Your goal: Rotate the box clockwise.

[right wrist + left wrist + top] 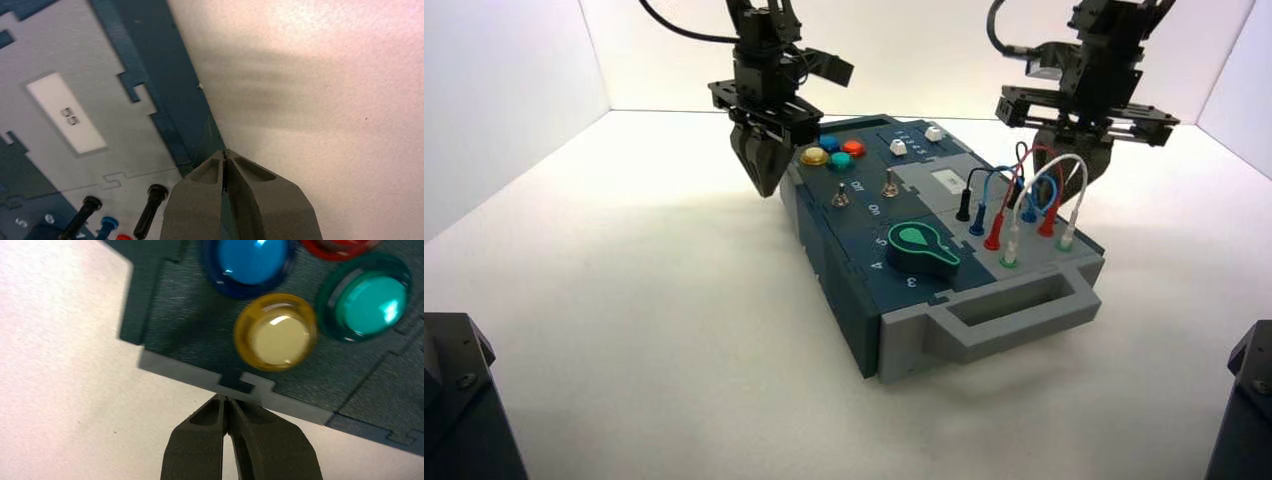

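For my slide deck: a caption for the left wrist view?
Shut left claw at the edge of the box, beside its yellow button.

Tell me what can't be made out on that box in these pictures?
- Box: its far left corner is hidden in the high view behind the left arm.
- Right gripper: partly screened in the high view by the looped wires.
- Red button: cut off by the left wrist view's edge.
- Contact between the left gripper, shut beside the yellow button, and the box edge: not clear.
- Small white panel marks: too small to read in the right wrist view.

red button (340,246) cut off by frame edge, right hand (1079,165) partly behind looped wires (1039,190)
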`<action>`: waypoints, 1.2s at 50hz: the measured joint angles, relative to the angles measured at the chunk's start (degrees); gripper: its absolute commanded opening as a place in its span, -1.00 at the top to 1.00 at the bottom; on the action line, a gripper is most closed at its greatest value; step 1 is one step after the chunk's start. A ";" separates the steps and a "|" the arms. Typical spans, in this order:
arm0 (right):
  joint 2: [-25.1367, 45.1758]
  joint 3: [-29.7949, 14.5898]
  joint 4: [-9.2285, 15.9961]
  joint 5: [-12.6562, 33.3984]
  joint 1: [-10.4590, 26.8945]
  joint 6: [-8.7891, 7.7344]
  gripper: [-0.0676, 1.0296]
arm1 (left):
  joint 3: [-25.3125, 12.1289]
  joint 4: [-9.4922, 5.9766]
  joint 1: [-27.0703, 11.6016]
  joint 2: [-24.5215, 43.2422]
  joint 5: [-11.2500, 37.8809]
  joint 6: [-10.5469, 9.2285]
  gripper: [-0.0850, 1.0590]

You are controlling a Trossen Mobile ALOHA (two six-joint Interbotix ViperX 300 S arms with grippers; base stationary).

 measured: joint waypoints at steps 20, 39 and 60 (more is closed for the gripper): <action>-0.70 0.18 -0.97 1.67 0.26 0.00 0.92 | -2.20 0.18 0.53 1.76 0.00 0.09 0.91; -4.57 -5.80 -4.66 9.49 1.49 0.35 0.92 | -1.93 -0.18 0.44 -7.65 4.22 0.09 0.91; -15.82 -7.29 -4.66 16.79 5.01 0.35 0.92 | 0.18 -0.26 -0.79 -20.92 8.35 -2.90 0.91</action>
